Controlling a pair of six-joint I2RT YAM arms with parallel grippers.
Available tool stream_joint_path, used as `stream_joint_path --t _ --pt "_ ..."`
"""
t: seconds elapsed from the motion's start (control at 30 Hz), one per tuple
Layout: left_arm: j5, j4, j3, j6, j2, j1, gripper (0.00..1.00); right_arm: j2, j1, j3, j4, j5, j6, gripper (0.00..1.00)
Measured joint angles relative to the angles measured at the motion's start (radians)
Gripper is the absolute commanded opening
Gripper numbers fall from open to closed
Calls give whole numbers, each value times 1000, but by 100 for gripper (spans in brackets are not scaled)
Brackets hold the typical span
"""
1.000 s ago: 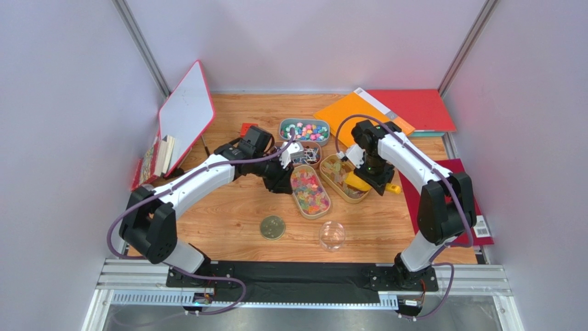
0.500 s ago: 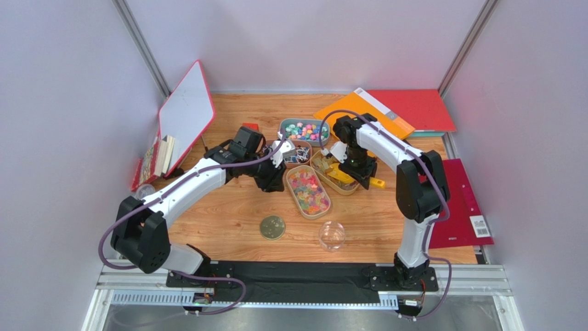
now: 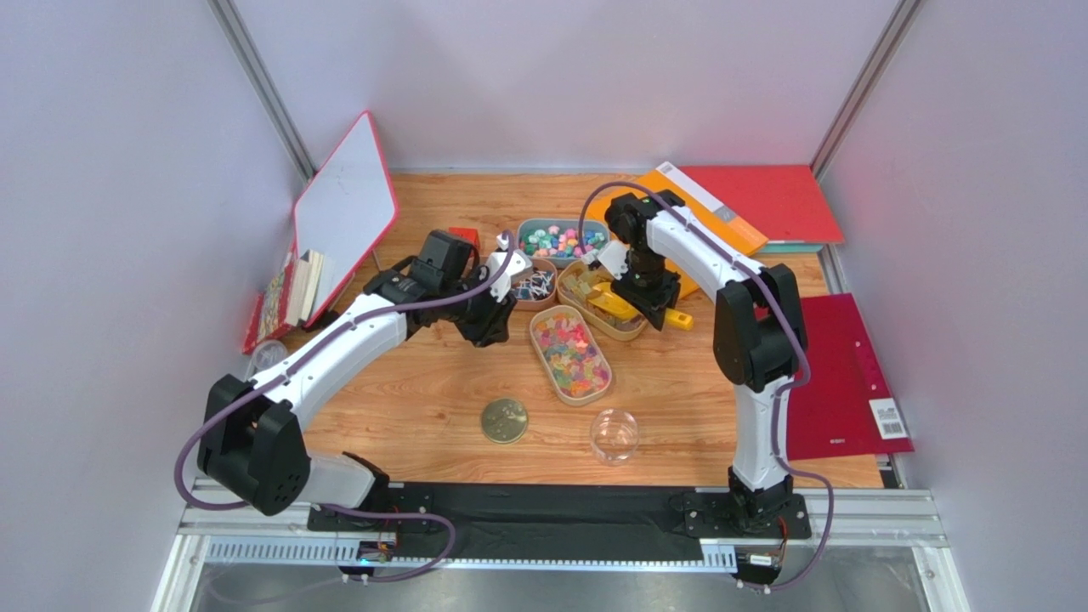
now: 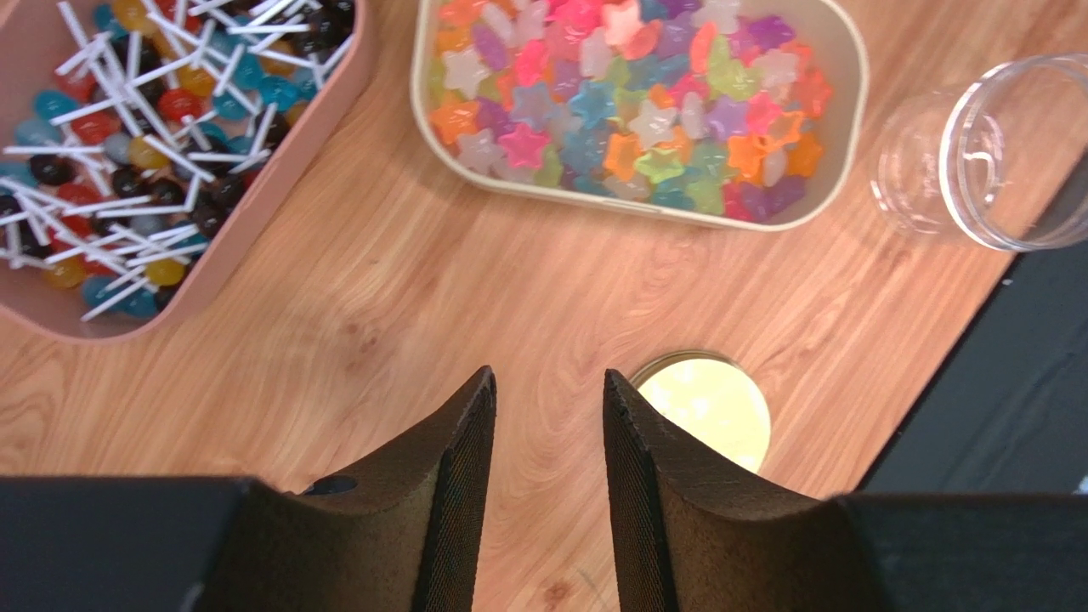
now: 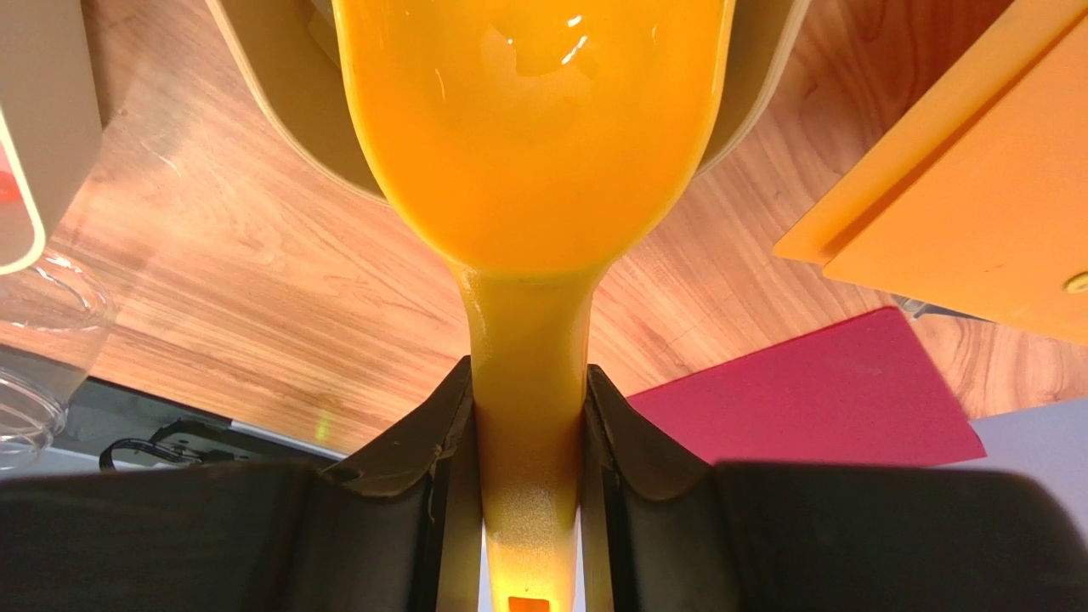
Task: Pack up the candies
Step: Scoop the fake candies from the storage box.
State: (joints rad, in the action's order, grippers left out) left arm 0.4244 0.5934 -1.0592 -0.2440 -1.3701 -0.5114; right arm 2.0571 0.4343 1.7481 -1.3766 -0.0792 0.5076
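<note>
Star-shaped candies [image 4: 635, 102] in many colours fill a beige tray [image 3: 571, 353]. Lollipops [image 4: 141, 140] lie in a pink tray [image 3: 536, 283], and pastel wrapped candies fill a grey tray [image 3: 562, 239] behind them. My left gripper [image 4: 547, 395] hovers open over bare wood left of the star tray, holding nothing; the top view shows that gripper [image 3: 489, 321] there too. My right gripper [image 5: 526, 383] is shut on the handle of a yellow scoop [image 5: 530, 128], whose bowl lies over the tray of yellow gummies [image 3: 598, 300].
A round gold lid [image 3: 503, 420] and a clear jar [image 3: 614, 435] sit near the front. A red cube [image 3: 460, 237] and a tilted whiteboard [image 3: 342, 204] stand at the back left. Orange and red folders [image 3: 766, 202] lie at the back right, with a dark red book [image 3: 830, 370] on the right.
My left gripper drew back to the left, away from the star tray, and opened wider. My right gripper moved the scoop back and left, and the yellow gummy tray shifted with it.
</note>
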Motion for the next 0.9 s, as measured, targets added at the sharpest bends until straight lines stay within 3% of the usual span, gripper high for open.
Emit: stream_joint_path --t 0.63,0.9 --pt "-95 60 10 -36 45 56 43 53 -20 34 56 92 13 0" --pt "-103 94 0 -68 44 56 43 -129 -82 -271 300 204 32 0"
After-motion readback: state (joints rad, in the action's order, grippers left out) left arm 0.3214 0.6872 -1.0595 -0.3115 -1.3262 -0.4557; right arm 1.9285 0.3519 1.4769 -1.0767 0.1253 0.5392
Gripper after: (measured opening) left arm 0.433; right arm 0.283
